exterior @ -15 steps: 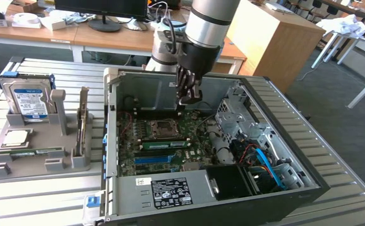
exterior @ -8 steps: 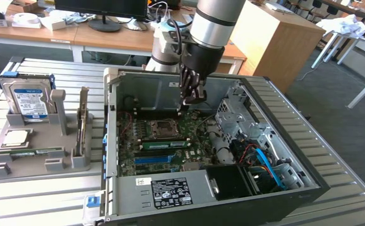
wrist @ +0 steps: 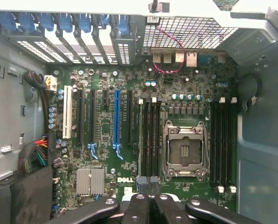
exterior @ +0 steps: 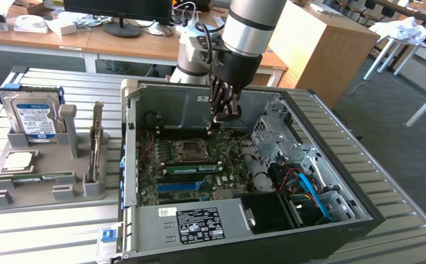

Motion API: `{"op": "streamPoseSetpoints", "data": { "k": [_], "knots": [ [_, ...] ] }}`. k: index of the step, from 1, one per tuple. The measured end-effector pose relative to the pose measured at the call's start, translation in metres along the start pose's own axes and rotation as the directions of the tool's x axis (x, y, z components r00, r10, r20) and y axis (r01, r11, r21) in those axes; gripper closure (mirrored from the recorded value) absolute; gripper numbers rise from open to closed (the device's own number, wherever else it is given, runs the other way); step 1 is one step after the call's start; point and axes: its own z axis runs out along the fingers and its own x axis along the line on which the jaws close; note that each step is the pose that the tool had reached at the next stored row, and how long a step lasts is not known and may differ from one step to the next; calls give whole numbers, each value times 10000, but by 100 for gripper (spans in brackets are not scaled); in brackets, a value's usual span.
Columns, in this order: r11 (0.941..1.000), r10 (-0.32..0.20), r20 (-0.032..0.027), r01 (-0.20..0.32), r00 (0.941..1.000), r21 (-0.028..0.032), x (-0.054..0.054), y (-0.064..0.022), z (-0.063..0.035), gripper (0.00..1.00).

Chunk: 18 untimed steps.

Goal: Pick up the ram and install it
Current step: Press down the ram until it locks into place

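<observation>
claw (exterior: 226, 114) hangs inside the open pc case (exterior: 359, 181), above the motherboard (exterior: 198, 165), fingers look pinched together with nothing between them. in the wrist view its black fingers (wrist: 150, 207) sit right over the slot bank (wrist: 148, 140) just beside the cpu socket (wrist: 184, 149). one green stick, likely the ram (exterior: 191, 168), lies seated in a slot near the socket in the exterior view; can't tell if it's fully latched. another green stick (exterior: 37, 178) lies in the grey holder tray (exterior: 44, 192) on the tabletop (exterior: 44, 231), on the exterior view's left, next to the hard drive (exterior: 31, 118) and the square cpu chip (exterior: 18, 160), well apart from the claw. risks as i judge them: stick half seated if one end sits high, so latches won't catch; claw low in the case could clip the socket frame or red cable (wrist: 169, 51); pressing off-centre could flex the board
</observation>
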Motion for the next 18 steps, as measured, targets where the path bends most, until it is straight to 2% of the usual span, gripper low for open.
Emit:
{"op": "streamPoseSetpoints", "data": {
  "k": [6, 11, 15, 18],
  "knots": [
    [10000, 52, 3, -52, 10000, 1, 0, 0, 1, 90],
    [9989, 467, 19, -467, 9989, 10, 0, 0, 1, 90],
    [9951, 988, 42, -988, 9951, 22, 0, 0, 4, 90],
    [9898, 1425, 60, -1425, 9898, 30, 0, 0, 5, 90]
  ]
}}
